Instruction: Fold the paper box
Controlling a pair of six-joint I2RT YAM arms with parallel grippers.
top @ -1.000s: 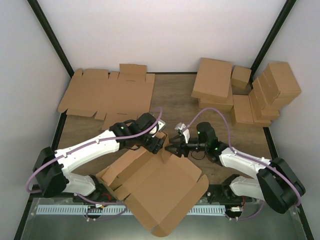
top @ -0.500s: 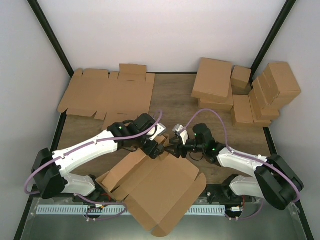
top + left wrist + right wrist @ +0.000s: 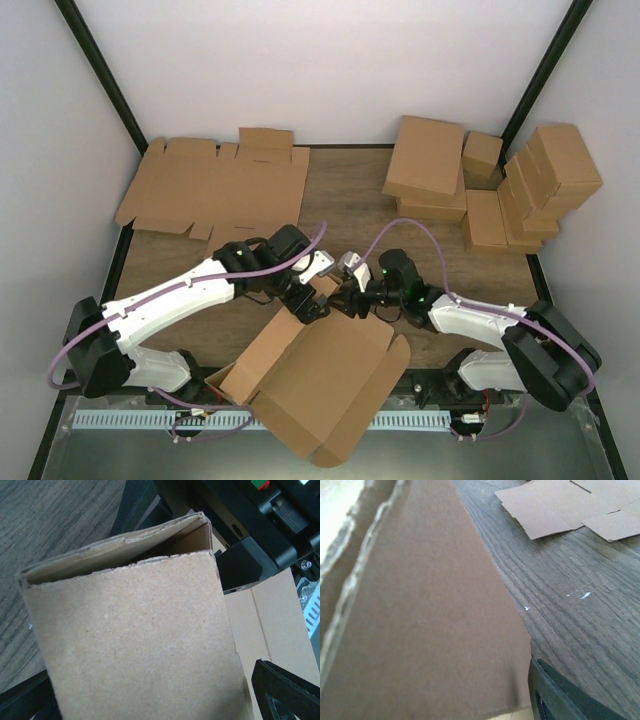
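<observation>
Box [image 3: 320, 385] lies at 6 o'clock on the worktop [image 3: 350, 200], turned diagonally, its near part hanging past the worktop's near edge. It is plain brown card, unprinted and part-folded, with a broad base panel with crease lines. A wall is raised along its 9 o'clock side. Loose flaps lie at 3 and 6 o'clock, the latter round-cornered. Its far corner, at 12 o'clock, stands up between the two grippers.

Left gripper [image 3: 306, 300]: jaws spread, one each side of the upright doubled flap [image 3: 135, 645]; we see a gap beside one finger [image 3: 285, 692].

Right gripper [image 3: 345, 298]: card fills the left half of its wrist view, next to one finger [image 3: 560, 700]; we cannot tell whether the jaws pinch it.

Flat blanks [image 3: 215, 190] at 10 o'clock, closed boxes [image 3: 480, 180] at 2 o'clock.
</observation>
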